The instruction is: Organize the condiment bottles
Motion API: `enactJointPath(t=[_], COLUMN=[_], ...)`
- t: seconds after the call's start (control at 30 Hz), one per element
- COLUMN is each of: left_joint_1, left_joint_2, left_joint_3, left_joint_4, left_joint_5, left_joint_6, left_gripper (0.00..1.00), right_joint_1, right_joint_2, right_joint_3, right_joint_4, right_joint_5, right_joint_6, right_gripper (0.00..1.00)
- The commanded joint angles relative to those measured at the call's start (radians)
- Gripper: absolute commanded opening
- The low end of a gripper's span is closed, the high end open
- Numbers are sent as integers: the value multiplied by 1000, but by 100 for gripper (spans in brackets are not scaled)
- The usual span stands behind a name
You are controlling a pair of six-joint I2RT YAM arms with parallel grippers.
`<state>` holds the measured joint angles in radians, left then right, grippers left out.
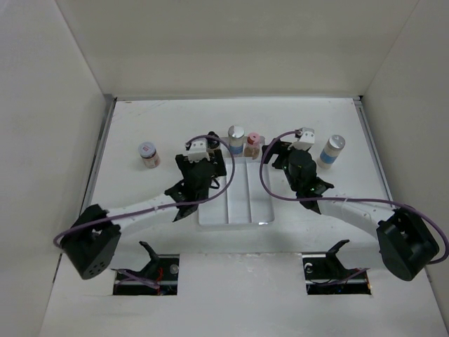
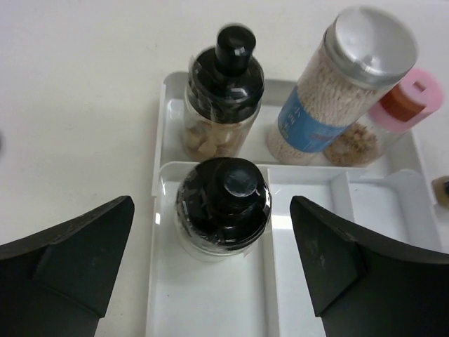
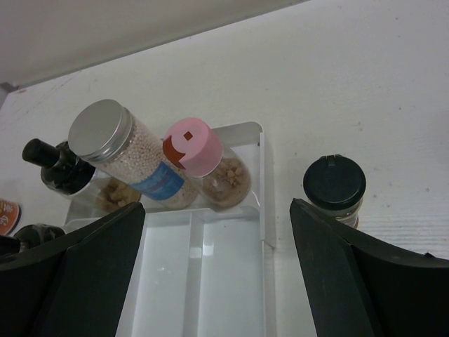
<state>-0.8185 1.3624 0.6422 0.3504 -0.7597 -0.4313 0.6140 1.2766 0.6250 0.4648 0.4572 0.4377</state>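
Tabletop point(image 1: 140, 126), left tool point(image 2: 210, 203) splayed over nearer black-capped bottle point(image 2: 224, 200), right tool point(image 3: 217, 206) splayed

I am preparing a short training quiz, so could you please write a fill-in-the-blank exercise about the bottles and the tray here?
1. The silver-capped bottle carries a ____ label.
2. The corner bottle to its right has a ____ cap.
3. The nearest bottle, in front of the open left gripper, has a ____ cap.
4. In the left wrist view, the tray holds ____ bottles.
Missing words: blue; pink; black; four.
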Motion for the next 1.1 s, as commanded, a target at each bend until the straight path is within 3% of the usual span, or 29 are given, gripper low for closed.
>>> enactJointPath(t=[0.0, 0.13, 0.23, 0.33, 0.5, 0.8, 1.07], left_joint_1=[9, 101, 245, 402, 586, 699, 718], left_joint_2=[-176, -307, -329, -234, -45, 178, 291], left_joint_3=[-36, -76, -34, 71, 145, 272, 330], left_joint_4=[41, -63, -199, -312, -295, -311, -292], left_joint_5=[-67, -136, -25, 56, 60, 62, 111], left_joint_6=[12, -26, -145, -175, -188, -165, -135], left_gripper=[96, 96, 97, 97, 97, 96, 93], right_joint_1=[-1, -6, -6, -6, -13, -12, -10], right_joint_2=[1, -2, -6, 3, 3, 40, 26], right_joint_3=[12, 7, 5, 2, 1, 18, 15], right_joint_4=[54, 57, 60, 66, 66, 63, 64], right_joint_5=[18, 18, 18, 18, 18, 18, 18], right_joint_6=[-7, -4, -7, -2, -4, -10, -14], right_gripper=[91, 92, 92, 92, 93, 94, 95])
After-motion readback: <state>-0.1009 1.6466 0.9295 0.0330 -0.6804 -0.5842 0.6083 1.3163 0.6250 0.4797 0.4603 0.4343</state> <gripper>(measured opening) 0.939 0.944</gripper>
